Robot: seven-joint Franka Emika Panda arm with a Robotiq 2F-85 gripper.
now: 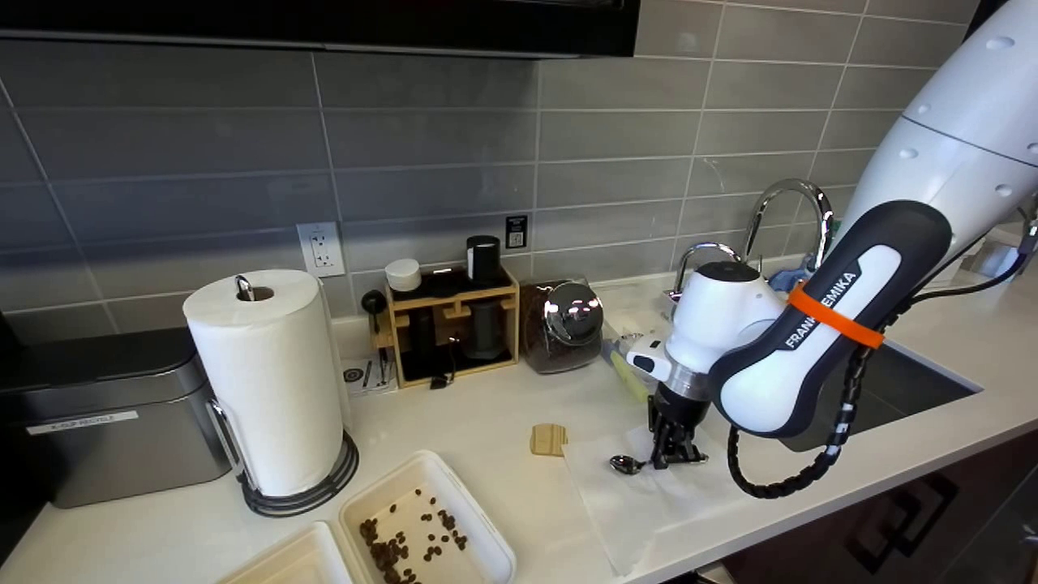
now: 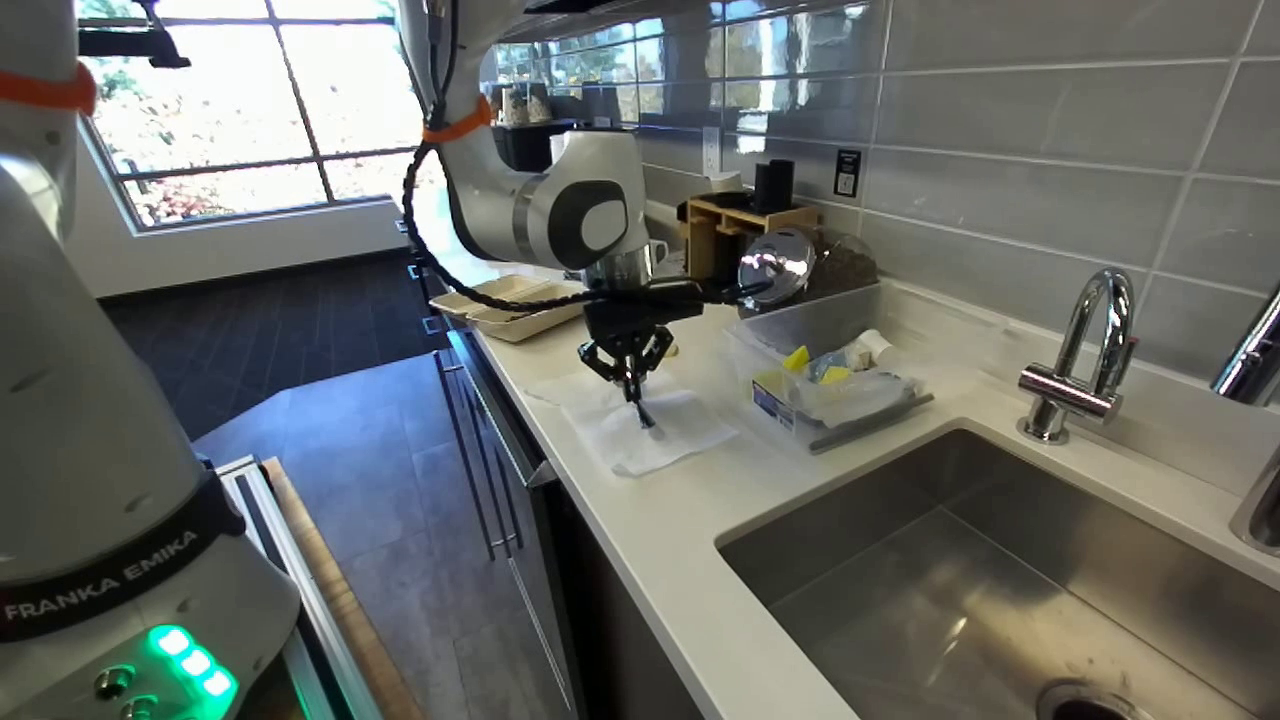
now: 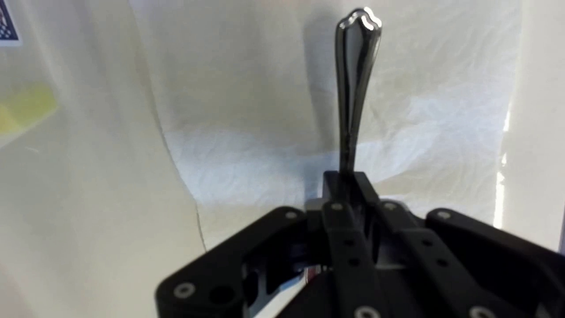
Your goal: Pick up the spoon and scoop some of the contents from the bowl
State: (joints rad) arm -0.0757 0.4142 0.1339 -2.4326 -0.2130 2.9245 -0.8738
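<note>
The gripper (image 1: 675, 458) is shut on the handle of the silver spoon (image 1: 626, 464), low over a white paper towel. In the wrist view the spoon's handle (image 3: 353, 66) points away from the fingertips (image 3: 346, 185) and casts a shadow on the towel; its bowl end is hidden there. In an exterior view the gripper (image 2: 632, 390) shows with the handle end of the spoon (image 2: 645, 415) below it. The bowl, a white rectangular dish (image 1: 491, 535), stands apart from the gripper. Its contents, dark-brown bits (image 1: 389, 553), lie scattered inside. The dish (image 2: 530, 325) also shows at the counter's far end.
A paper towel roll (image 1: 263, 389) stands behind the dish. A tan square piece (image 1: 549, 440) lies between dish and gripper. A clear plastic tub (image 2: 800, 370), glass jar (image 1: 559, 341), wooden caddy (image 1: 454, 304) and sink (image 2: 900, 560) are nearby. The paper towel (image 2: 680, 440) lies under the gripper.
</note>
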